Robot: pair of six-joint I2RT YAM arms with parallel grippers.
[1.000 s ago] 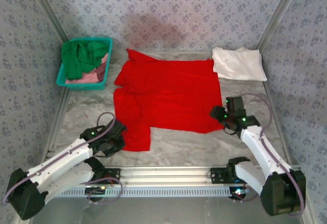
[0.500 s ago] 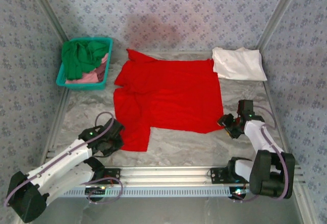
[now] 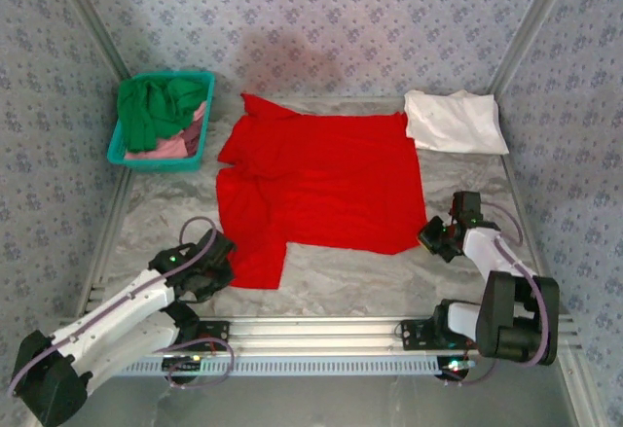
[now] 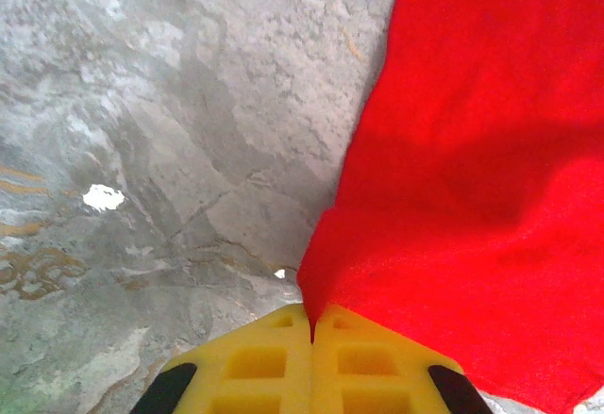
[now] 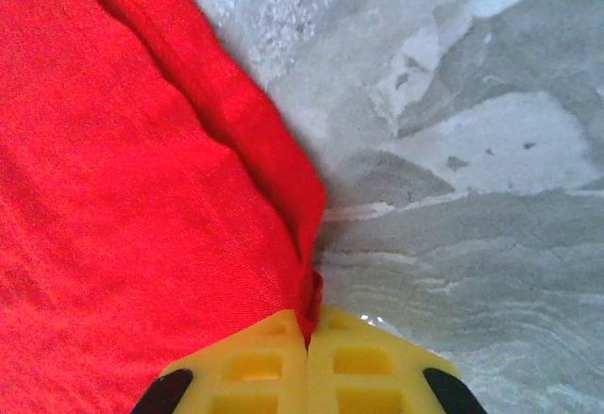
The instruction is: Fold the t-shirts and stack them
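Pinching the near left corner of the red shirt (image 4: pixel 472 150): left hand (image 4: pixel 311 324), yellow pads (image 4: pixel 255 362) shut together with the cloth edge caught between them. Left arm (image 3: pixel 117 305): stretched low and long from the near left of the bench (image 3: pixel 341 276), slanting inward to the shirt's hanging flap.

Right hand (image 5: pixel 307 331): closed likewise, gripping the shirt's near right corner, where the hem bunches into a ridge. Right arm (image 3: pixel 501 286): folded tight, elbow back by its base, forearm angled inward.

Red shirt: spread flat mid-bench, left side creased.

White shirt (image 3: pixel 455 121): folded, far right corner, apart from the red.

Basket (image 3: pixel 205 121): far left, holding a green shirt (image 3: pixel 151 106) over a pink shirt (image 3: pixel 175 145).
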